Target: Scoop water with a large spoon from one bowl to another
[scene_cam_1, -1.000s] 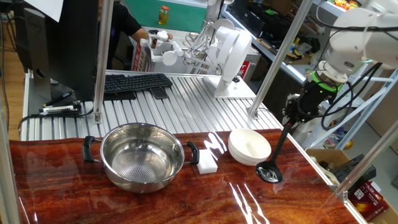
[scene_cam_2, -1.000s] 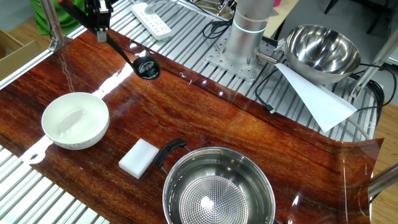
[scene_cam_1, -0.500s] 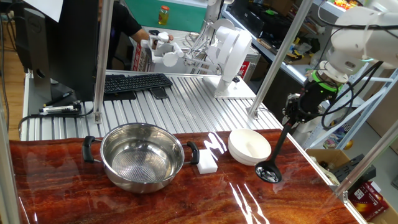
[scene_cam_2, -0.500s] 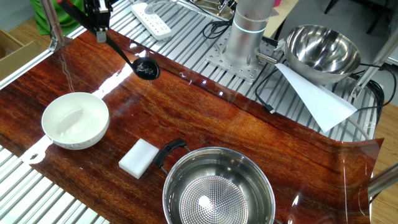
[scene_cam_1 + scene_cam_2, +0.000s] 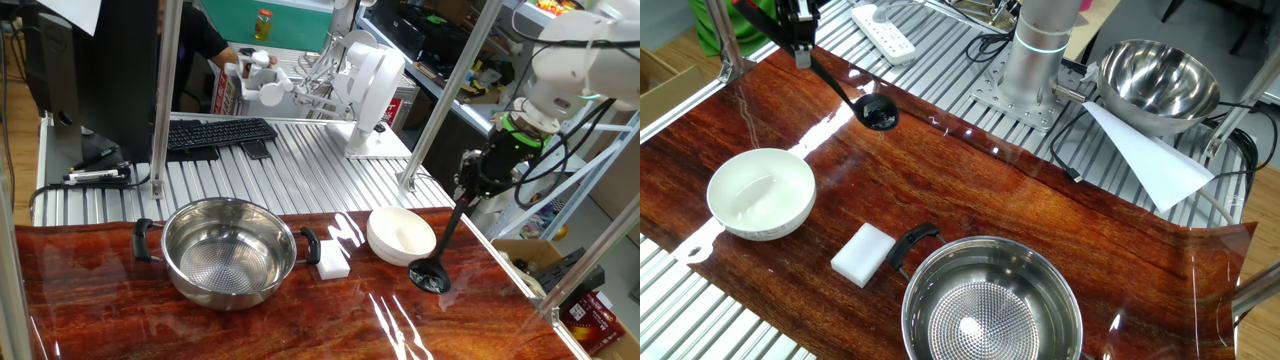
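My gripper [image 5: 470,190] [image 5: 800,42] is shut on the upper handle of the black ladle [image 5: 447,235] [image 5: 845,90]. The ladle hangs tilted, its round cup [image 5: 430,276] [image 5: 878,116] low over the wooden table, just right of the white bowl [image 5: 401,236] [image 5: 761,194]. The red tip of the handle is visible. The steel pot-like bowl [image 5: 230,251] [image 5: 992,306] with two black side handles and a dotted bottom sits on the table, apart from the ladle. I cannot tell whether the cup touches the table.
A white rectangular block [image 5: 333,260] [image 5: 864,253] lies between the steel bowl and the white bowl. A metal post [image 5: 436,95] stands behind the white bowl. A second steel bowl [image 5: 1158,77] and a white paper sheet [image 5: 1150,160] sit near the arm's base [image 5: 1035,60].
The ladle cup has shifted slightly left, toward the white bowl. Everything else has stayed in place.
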### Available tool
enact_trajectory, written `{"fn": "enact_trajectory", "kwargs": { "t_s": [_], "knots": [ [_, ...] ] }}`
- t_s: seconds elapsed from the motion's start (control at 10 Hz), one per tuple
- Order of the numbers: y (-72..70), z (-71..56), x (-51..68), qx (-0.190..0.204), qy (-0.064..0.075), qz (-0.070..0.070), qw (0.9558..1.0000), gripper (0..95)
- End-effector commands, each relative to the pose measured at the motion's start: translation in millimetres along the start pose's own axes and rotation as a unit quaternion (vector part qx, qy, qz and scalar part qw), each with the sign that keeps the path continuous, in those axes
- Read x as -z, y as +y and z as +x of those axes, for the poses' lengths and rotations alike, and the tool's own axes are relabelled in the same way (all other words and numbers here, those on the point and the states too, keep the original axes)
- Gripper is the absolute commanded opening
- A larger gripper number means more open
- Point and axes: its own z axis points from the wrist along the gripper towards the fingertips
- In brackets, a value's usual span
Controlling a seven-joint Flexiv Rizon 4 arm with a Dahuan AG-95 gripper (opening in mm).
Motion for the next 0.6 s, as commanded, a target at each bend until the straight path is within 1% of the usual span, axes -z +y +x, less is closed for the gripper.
{"fn": "enact_trajectory", "kwargs": {
  "t_s": [0.1,0.3,0.4,0.6],
  "knots": [
    [10.3,-3.2,-0.5,-0.012,-0.001,0.003,0.9999,0.0],
    [25.2,-9.7,-0.8,-0.026,0.001,0.004,0.9996,0.0],
    [37.8,-16.2,-0.7,-0.036,0.003,0.006,0.9993,0.0],
    [51.6,-24.5,0.0,-0.041,0.004,0.01,0.9991,0.0]
  ]
}}
